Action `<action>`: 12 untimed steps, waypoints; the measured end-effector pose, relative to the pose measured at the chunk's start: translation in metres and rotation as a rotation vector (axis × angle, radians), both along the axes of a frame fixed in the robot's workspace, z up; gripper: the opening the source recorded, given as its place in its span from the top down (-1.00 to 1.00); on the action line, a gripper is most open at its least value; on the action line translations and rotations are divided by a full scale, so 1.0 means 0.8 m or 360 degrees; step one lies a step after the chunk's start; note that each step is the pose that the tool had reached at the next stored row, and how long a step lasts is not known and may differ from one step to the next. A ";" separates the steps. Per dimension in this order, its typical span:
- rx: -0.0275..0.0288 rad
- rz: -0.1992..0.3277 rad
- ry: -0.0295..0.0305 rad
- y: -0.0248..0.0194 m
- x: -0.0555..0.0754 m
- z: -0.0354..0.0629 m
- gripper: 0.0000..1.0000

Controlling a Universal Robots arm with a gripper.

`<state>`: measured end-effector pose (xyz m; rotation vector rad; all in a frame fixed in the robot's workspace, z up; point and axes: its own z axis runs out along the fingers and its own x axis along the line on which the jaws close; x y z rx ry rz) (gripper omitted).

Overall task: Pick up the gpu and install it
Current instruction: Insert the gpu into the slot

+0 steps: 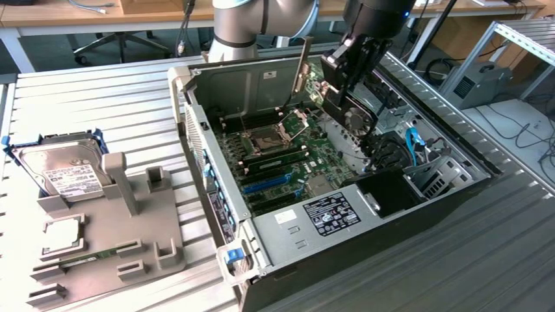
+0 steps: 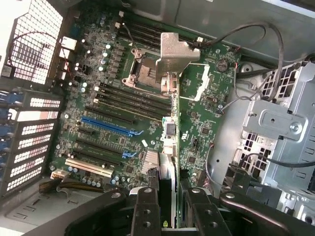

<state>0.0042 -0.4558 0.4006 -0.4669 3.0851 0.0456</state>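
The gpu, a green card with a black cooler and round fan, hangs on edge over the open computer case, above the motherboard. Its silver end bracket points toward the case's rear wall. My gripper is shut on the card from above. In the wrist view the gpu shows edge-on between my fingers, bracket at the far end, with my gripper clamped on it. The card floats over the board near the CPU socket; the blue slots lie off to one side.
A silver hard drive leans in a grey holder on the exterior view's left, with a memory stick in its base. Inside the case, a drive cage, blue cable and loose wires crowd the side away from the slots.
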 end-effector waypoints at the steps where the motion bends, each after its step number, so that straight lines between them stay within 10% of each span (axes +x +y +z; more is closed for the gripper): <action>1: -0.00002 0.0031 0.00001 0.0000 0.000 0.000 0.47; 12: -0.00001 0.0120 0.00000 0.0000 0.000 0.000 0.47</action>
